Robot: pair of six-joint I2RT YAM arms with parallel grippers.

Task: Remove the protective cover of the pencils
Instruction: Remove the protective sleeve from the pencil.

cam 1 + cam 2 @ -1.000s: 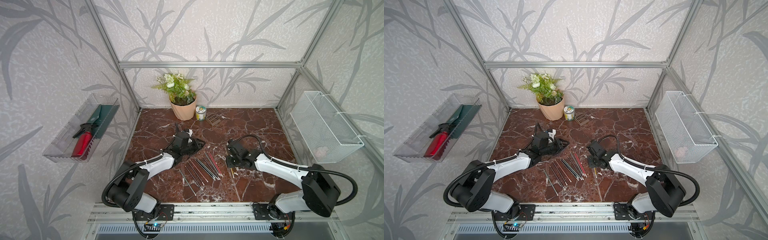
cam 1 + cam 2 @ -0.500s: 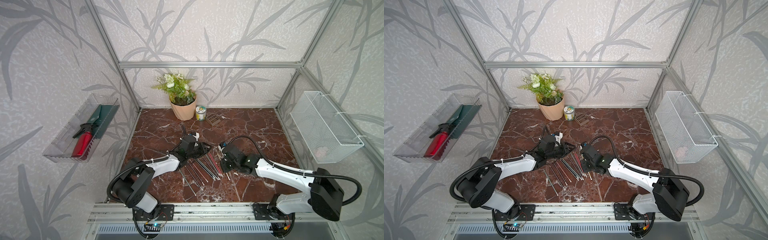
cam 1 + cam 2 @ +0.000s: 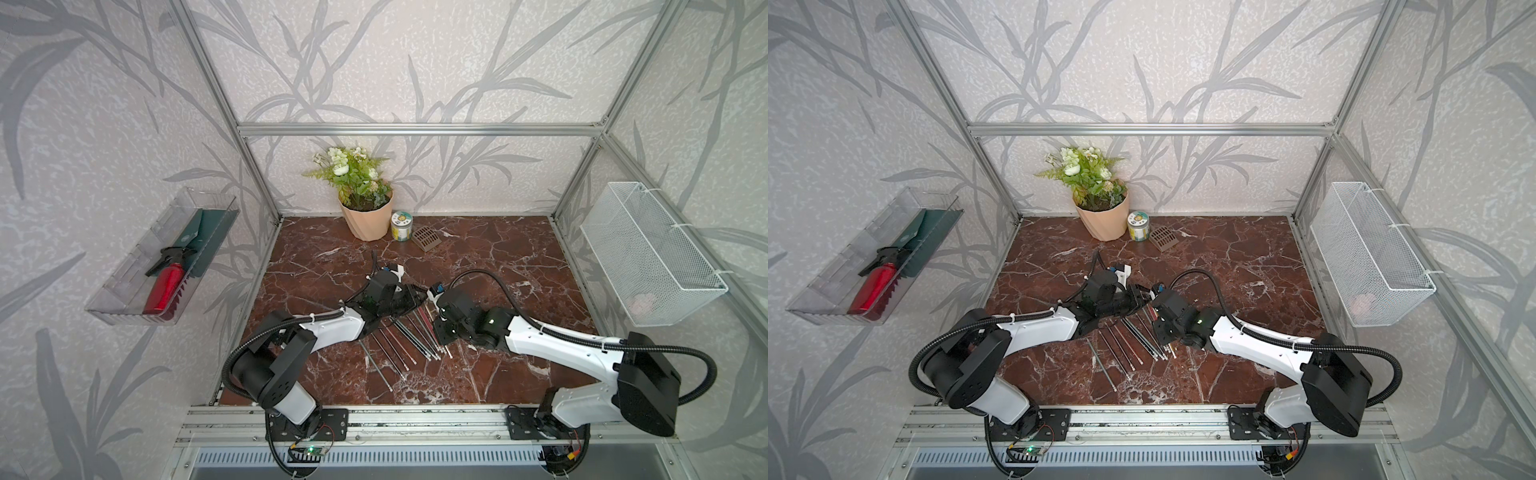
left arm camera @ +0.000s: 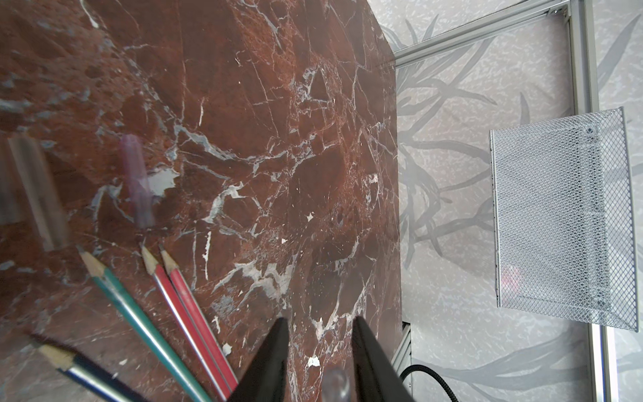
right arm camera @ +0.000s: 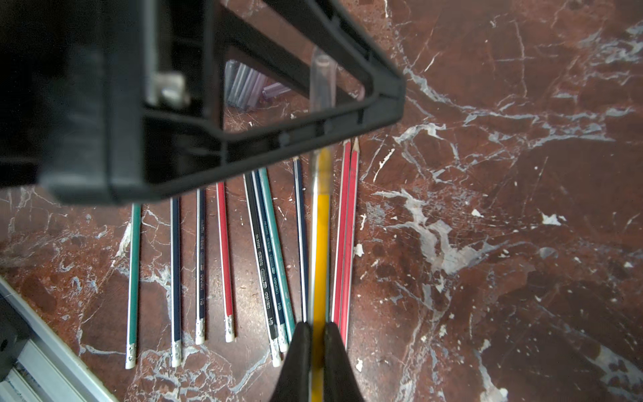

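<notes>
Right gripper (image 5: 315,327) clamps yellow pencil (image 5: 320,243), in front of flower pot (image 3: 368,216). Left gripper (image 4: 320,318): jaws narrow around its clear cap (image 5: 322,80), grip unclear. Pencils (image 5: 224,261) beneath, some stamped "HB".

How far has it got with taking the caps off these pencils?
Mostly done, it seems: the pencils lying on the table show bare tips where visible, and loose caps lie beyond them. In hand: the right gripper holds a yellow pencil whose cap sits between the left gripper's jaws. Still to do: that cap; some tips are hidden.
</notes>
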